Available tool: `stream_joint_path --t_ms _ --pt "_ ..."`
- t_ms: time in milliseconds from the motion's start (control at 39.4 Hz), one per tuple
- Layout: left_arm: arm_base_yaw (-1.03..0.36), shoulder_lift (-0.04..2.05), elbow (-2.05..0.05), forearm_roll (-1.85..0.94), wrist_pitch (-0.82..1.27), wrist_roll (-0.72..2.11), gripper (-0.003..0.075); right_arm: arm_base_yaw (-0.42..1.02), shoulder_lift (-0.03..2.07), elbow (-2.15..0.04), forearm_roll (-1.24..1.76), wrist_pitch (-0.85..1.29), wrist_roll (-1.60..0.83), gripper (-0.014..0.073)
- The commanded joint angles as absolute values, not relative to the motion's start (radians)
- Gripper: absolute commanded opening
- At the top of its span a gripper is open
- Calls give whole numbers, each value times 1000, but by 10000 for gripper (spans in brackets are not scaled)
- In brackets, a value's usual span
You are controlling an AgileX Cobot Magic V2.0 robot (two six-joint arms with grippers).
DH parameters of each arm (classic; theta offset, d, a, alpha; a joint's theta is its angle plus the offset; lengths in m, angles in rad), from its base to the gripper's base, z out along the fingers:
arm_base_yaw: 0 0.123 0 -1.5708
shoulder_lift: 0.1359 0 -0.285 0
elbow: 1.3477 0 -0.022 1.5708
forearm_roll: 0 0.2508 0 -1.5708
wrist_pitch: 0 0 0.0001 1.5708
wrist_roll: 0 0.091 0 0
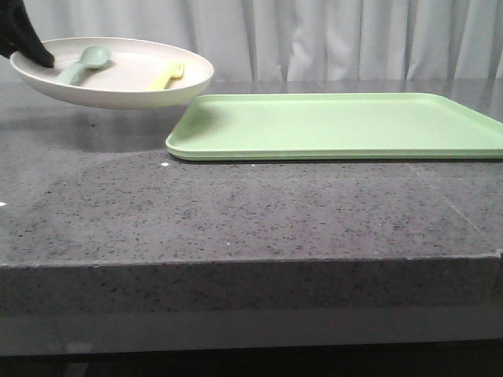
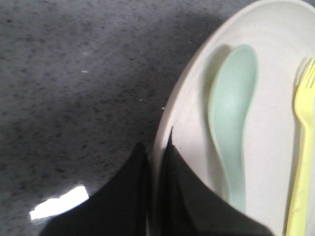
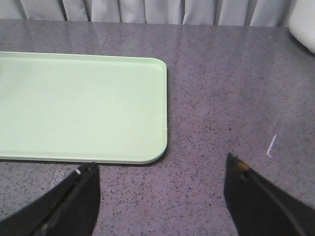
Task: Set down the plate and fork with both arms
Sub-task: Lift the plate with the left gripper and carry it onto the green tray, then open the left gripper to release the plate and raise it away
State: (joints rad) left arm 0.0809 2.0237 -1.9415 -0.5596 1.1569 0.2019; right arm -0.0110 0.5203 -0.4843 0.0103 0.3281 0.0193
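Left gripper [image 2: 156,196] pinching plate [image 1: 118,82] rim, spoon and fork [image 1: 167,76] lying in plate; tray [image 1: 338,126] lying just beside; right gripper [image 3: 162,196] gaping wide.

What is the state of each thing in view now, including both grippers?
plate: lifted off the table, tilted, held by its rim.
spoon: lying in the plate.
fork: lying in the plate beside the spoon.
tray: flat on the table, nothing on it.
left gripper: shut on the plate's rim.
right gripper: open, holding nothing.
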Motion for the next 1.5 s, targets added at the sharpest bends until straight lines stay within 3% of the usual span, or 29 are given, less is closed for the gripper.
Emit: stream_joint_path --t_ms 0,482,1040,1116,1268,1370,1471 --pt "15 1966 -1977 -637 1101 159 -18 -13 529 -521 9 252 14 549" --pt "-329 1995 -1974 -537 868 -95 -18 -13 529 -521 9 252 14 549" --pt "-375 2093 -1974 -518 810 -205 -9 -13 529 -521 9 252 14 549" --pt "-375 2093 -1974 -518 813 -205 37 -13 529 -521 9 252 14 549" --pt "-375 2093 -1974 -518 815 -205 269 -13 529 -521 9 252 14 549" --pt "-375 2093 -1974 -518 813 -205 384 -13 529 -521 9 252 14 549" --pt "-375 2087 -1974 -518 813 -167 413 -13 529 -521 9 252 14 549"
